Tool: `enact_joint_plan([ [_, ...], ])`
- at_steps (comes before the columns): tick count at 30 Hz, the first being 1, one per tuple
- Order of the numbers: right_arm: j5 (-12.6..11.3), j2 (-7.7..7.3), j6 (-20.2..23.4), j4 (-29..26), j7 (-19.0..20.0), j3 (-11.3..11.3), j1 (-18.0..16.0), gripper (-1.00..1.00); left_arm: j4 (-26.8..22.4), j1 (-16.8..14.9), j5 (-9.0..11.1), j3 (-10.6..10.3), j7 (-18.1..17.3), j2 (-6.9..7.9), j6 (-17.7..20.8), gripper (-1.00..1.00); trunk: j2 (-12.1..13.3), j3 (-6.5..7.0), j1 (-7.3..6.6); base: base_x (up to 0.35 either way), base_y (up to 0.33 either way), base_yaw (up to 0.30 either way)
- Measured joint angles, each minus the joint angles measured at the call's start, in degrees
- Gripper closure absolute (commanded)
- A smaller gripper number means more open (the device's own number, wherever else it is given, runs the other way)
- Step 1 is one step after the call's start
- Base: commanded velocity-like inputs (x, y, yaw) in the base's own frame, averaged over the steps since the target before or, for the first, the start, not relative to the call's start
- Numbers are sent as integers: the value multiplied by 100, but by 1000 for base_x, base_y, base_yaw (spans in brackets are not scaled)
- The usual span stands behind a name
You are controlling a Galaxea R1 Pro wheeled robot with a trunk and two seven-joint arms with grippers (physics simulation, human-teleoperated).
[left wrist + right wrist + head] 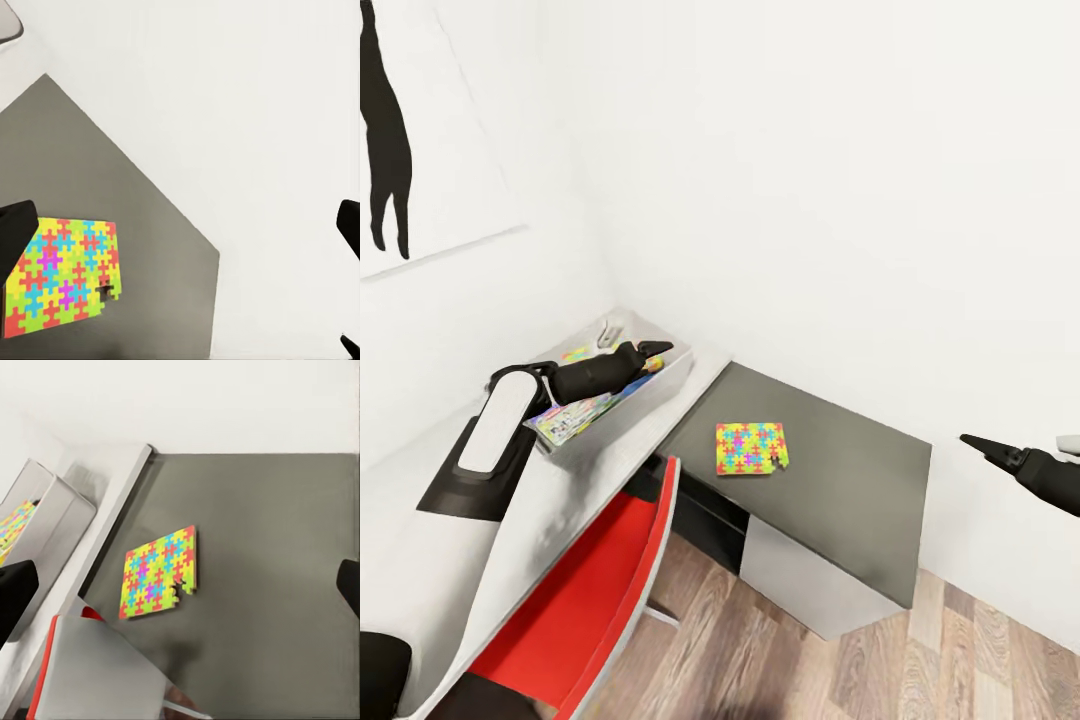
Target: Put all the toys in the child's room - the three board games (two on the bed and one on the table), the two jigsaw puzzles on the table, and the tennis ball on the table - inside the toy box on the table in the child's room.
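Jigsaw puzzle (751, 448) flat on the dark counter (860, 460) wing, apart from the toy box (650, 390); thin, light, likely to flex or shed pieces, best pinched at an edge; left gripper (650, 350) and right gripper (975, 443) jaws spread, empty.

Table (830, 470): jigsaw puzzle (751, 448) flat on dark wing; toy box (650, 395) on light top.

Your left arm (495, 430) is showing a white rounded shell over black joints, tapering into a glossy black wrist. Your right gripper (1000, 455) is showing black pointed fingers, with a small pale grey piece behind.
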Motion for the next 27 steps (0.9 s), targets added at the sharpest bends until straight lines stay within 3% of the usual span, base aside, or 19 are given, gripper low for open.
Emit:
enact_joint_plan([
  [5, 0, 0, 0, 0, 0, 4, 0, -100, 173, 10, -79, -30, 11, -21, 19, -100, 0, 30, 0, 0, 0, -236],
  [15, 0, 1, 0, 0, 0, 16, 11, -100, 436, 33, -111, -652, 383, -36, -21, -100, 0, 91, 0, 0, 0, -233],
  [27, 5, 1, 1, 1, 0, 19, 21, -100, 977, 191, -73, -787, 598, -39, -82, -100, 1, 137, 0, 0, 0, -123],
])
